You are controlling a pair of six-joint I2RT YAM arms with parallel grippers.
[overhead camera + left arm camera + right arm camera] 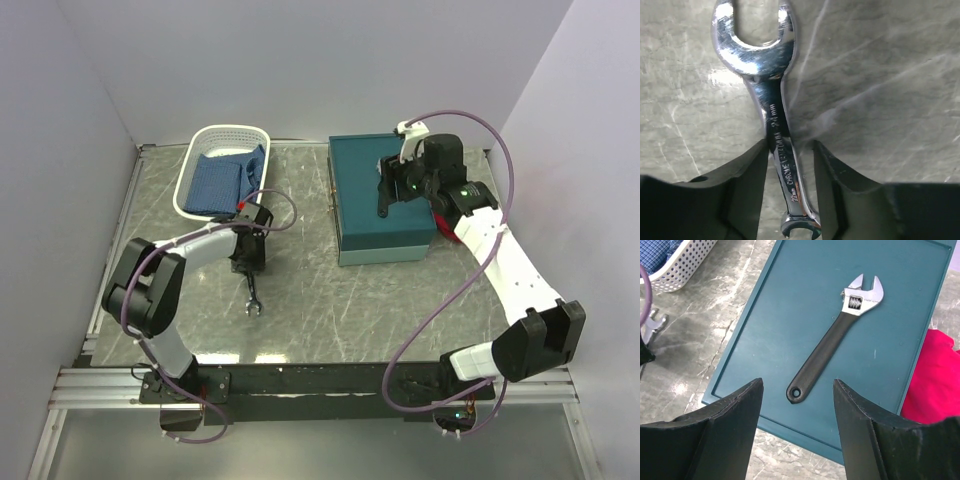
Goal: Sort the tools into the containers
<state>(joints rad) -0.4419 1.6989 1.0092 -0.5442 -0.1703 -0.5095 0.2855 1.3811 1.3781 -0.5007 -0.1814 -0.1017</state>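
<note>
Left claw (790, 146) straddles shiny chrome spanner (774, 117).

Along the shaft of the shiny silver open-ended steel spanner (771, 107), mid-frame at my left wrist, I read "24mm", "CHROME VANADIUM", "22mm".

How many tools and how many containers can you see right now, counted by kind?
Tools: 2, the silver spanner on the table and the dark-handled wrench lying on the box lid.
Containers: 2, the teal box and the white basket.
Total: 4.
</note>
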